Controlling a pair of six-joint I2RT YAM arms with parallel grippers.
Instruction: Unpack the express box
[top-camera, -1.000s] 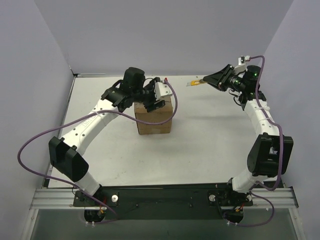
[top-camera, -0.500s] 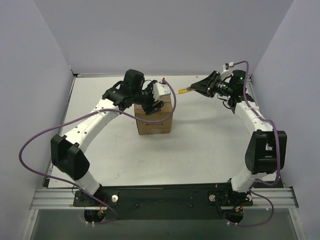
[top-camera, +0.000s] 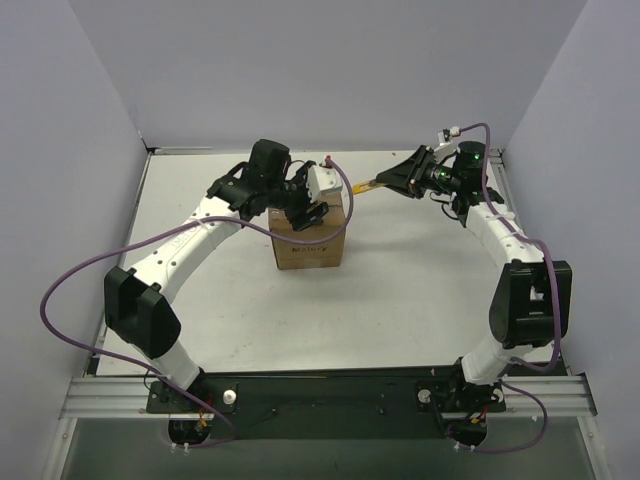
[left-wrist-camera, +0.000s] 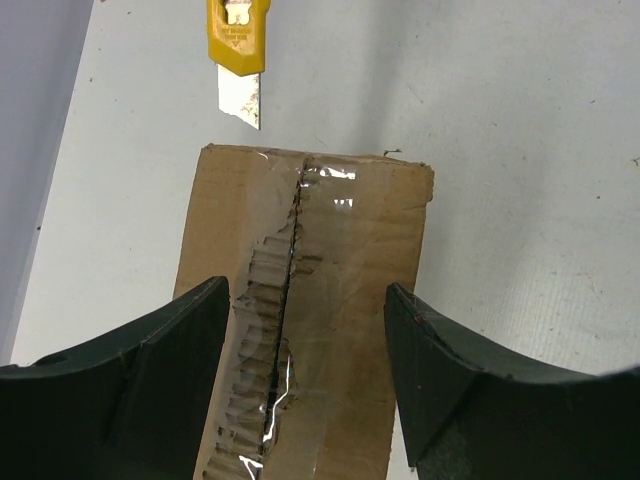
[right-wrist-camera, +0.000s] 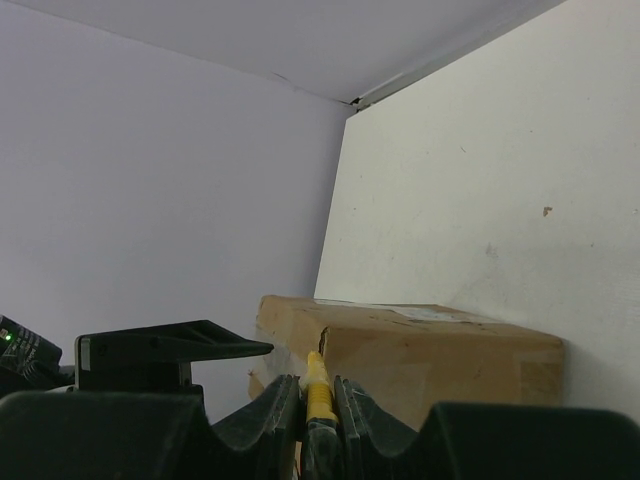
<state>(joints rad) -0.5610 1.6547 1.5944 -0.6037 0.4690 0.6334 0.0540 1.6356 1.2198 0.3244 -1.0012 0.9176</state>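
Note:
The express box (top-camera: 310, 238) is a brown carton standing mid-table. Its top (left-wrist-camera: 310, 300) is taped, with a torn seam down the middle. My left gripper (top-camera: 305, 207) is open, its fingers (left-wrist-camera: 150, 370) straddling the box top from above. My right gripper (top-camera: 392, 180) is shut on the yellow utility knife (top-camera: 367, 184). The knife's bare blade (left-wrist-camera: 240, 100) points at the right end of the seam, just short of the box edge. In the right wrist view the knife (right-wrist-camera: 318, 385) sits between the jaws, aimed at the box (right-wrist-camera: 420, 355).
The white table (top-camera: 400, 290) is walled by pale lilac panels on three sides. A black rail (top-camera: 320, 395) with both arm bases runs along the near edge. Purple cables loop off both arms.
My right gripper has carried the knife left toward the box, bringing the blade close to its right edge. The left gripper has stayed over the box top.

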